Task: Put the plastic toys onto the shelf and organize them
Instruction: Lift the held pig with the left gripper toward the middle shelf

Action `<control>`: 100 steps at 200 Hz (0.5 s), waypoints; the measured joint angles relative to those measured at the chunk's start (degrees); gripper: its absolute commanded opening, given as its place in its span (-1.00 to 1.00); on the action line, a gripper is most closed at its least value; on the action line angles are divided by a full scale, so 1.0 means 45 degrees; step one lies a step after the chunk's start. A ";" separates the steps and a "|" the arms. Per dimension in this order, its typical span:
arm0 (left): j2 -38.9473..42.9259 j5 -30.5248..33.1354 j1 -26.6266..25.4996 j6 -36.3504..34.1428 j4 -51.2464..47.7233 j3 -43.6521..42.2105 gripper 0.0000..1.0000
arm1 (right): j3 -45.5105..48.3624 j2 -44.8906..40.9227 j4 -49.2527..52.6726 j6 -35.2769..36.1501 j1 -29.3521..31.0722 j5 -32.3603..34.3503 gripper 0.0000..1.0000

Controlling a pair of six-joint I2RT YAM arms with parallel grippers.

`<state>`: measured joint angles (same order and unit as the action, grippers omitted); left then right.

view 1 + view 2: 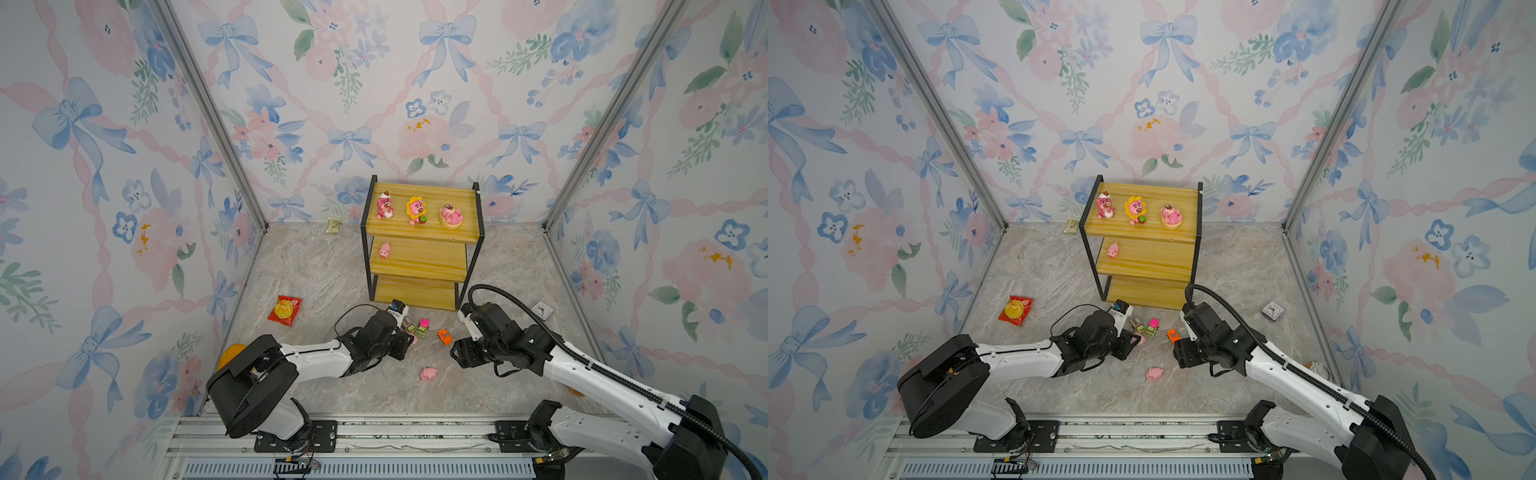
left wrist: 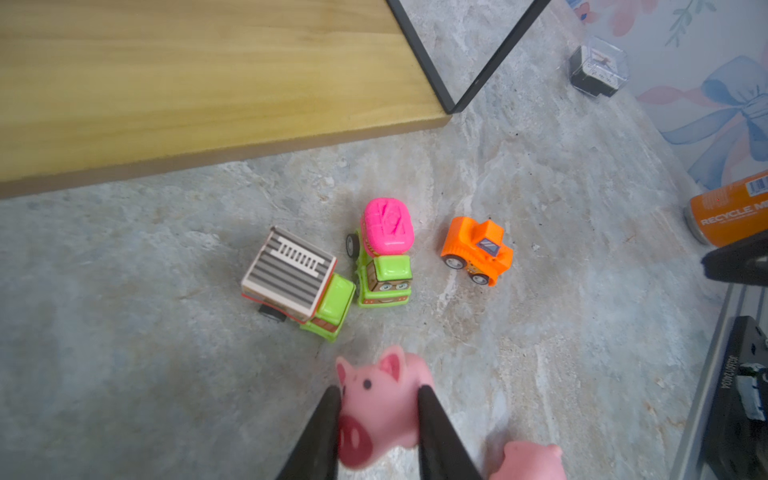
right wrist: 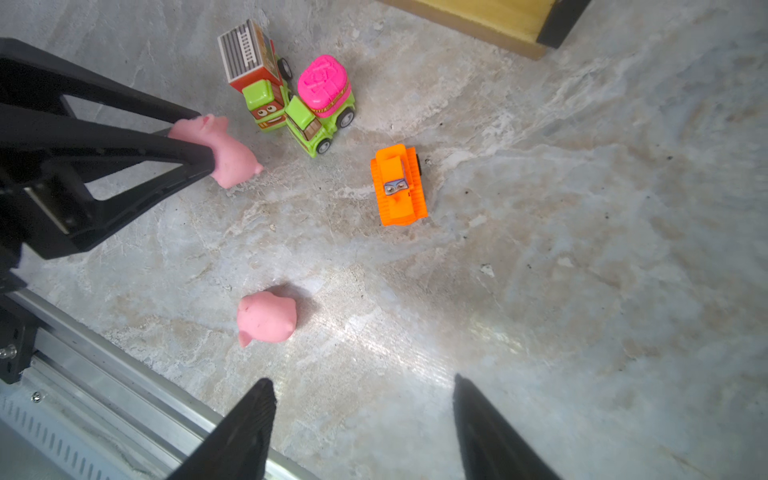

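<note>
**Left gripper and its toy.** The left gripper (image 2: pixel 380 409) is closed on a small pink plastic pig (image 2: pixel 374 374). Its two black fingers (image 2: pixel 328 415) press the pig's flanks just behind the head, and the snout points back toward the wrist camera. The right wrist view shows the same grip from the side (image 3: pixel 201 141), with the pig's body projecting beyond the fingertips. Whether the pig rests on the grey marbled tabletop (image 3: pixel 540 249) or hangs just clear of it cannot be told.

**Right gripper.** The right gripper (image 3: pixel 362 384) has its jaws wide apart with nothing between them. A second pink pig (image 3: pixel 266 318) lies on the tabletop ahead of the tips, outside the gap. In both top views it sits between the two grippers.

**Toys on the tabletop.** A green toy truck with a grey striped roof (image 2: pixel 295 282) touches a green toy truck with a pink drum (image 2: pixel 384 253). An orange toy bulldozer (image 2: pixel 478 249) stands near them but apart. All three are just in front of the shelf's lowest board.

**Shelf.** The three-tier shelf of yellow wooden boards in a black metal frame (image 1: pixel 469 199) carries three pink bear figurines (image 1: pixel 415 210) in a row on its top board. A third pink pig (image 1: pixel 384 250) lies at the left end of the middle board. A red snack packet (image 1: pixel 284 309) lies well to the left of the shelf.
</note>
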<state>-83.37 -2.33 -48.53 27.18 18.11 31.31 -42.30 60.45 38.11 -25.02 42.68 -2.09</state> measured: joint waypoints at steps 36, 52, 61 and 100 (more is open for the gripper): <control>0.1287 0.1064 -0.0797 -0.0821 0.0063 -0.0257 -0.38 | 0.0000 -0.0578 0.0364 0.0019 -0.0248 0.0102 0.41; 0.1991 0.1535 -0.0991 -0.1141 0.0321 -0.0447 -0.38 | 0.0000 -0.1073 0.0481 0.0049 -0.0495 0.0097 0.40; 0.2322 0.1817 -0.1001 -0.1273 0.0418 -0.0549 -0.37 | 0.0000 -0.1316 0.0529 0.0053 -0.0627 0.0097 0.41; 0.3191 0.2846 -0.1035 -0.1763 0.1044 -0.1078 -0.36 | 0.0000 -0.1851 0.0884 0.0107 -0.0942 0.0107 0.41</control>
<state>-69.01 10.48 -53.19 19.25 22.81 26.46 -42.30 52.12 42.09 -24.53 38.44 -1.61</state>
